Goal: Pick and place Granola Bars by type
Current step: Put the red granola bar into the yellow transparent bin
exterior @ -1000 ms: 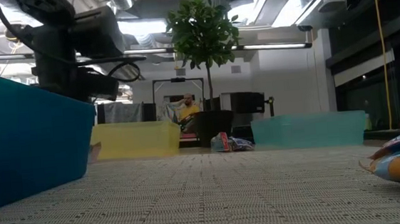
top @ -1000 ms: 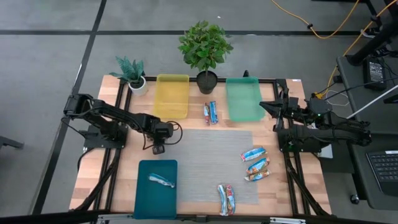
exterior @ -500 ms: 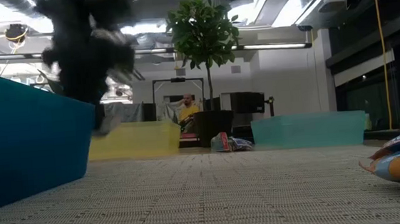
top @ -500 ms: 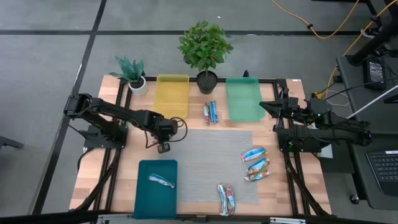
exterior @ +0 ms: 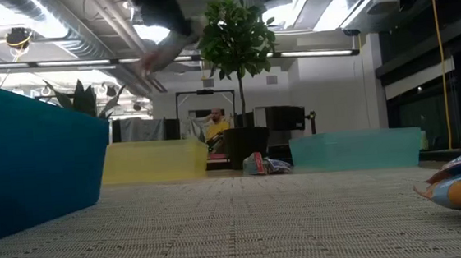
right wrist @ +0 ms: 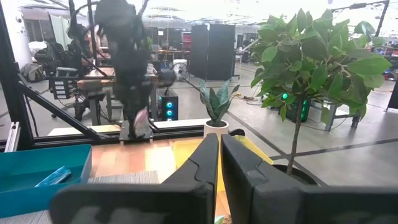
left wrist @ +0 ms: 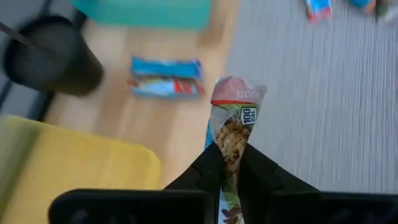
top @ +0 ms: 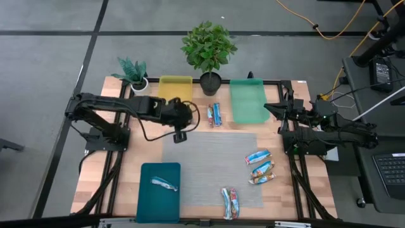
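L gripper (left wrist: pixel 227 163) clamped on granola bar (left wrist: pixel 234 121), above mat edge near yellow tray (top: pixel 174 89). R gripper (right wrist: pixel 220 149) closed, empty, parked by green tray (top: pixel 248 100).

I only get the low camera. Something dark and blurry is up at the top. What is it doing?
Observer: That's the left gripper, its jaws shut on a granola bar.
Operator: What is it above?
Observer: From overhead, it hangs over the grey mat, at the corner nearest the yellow tray.
Operator: Is anything inside the big blue tray?
Observer: Yes, one wrapped bar lies in the teal tray.
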`<action>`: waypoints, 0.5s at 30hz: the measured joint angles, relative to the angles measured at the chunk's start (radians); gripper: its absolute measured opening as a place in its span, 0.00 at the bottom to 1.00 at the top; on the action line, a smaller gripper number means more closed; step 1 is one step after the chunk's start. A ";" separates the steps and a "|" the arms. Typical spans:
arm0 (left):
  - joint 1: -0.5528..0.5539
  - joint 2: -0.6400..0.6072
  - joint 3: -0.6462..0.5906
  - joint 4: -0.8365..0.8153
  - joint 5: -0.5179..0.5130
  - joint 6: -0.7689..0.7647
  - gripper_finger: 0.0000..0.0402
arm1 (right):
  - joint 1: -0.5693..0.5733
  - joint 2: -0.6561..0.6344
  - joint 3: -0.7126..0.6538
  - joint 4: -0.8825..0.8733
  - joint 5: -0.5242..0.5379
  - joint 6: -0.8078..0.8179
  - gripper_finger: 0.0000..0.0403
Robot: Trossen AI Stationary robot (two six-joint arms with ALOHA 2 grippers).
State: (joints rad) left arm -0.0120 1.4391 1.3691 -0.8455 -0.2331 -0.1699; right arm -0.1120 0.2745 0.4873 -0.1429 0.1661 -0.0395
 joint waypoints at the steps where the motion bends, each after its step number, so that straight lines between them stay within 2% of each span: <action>1: 0.002 0.000 0.016 0.001 -0.008 0.000 0.07 | 0.000 0.000 0.000 0.000 0.000 0.000 0.06; 11: 0.007 -0.008 0.036 0.006 -0.049 0.002 0.06 | 0.000 0.000 0.000 -0.003 0.000 0.000 0.06; 15: 0.045 -0.009 0.036 -0.014 -0.112 -0.072 0.06 | 0.000 0.000 0.000 -0.007 0.000 0.000 0.06</action>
State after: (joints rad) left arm 0.0332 1.4303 1.4048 -0.8595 -0.3451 -0.2419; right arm -0.1121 0.2745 0.4873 -0.1500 0.1661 -0.0395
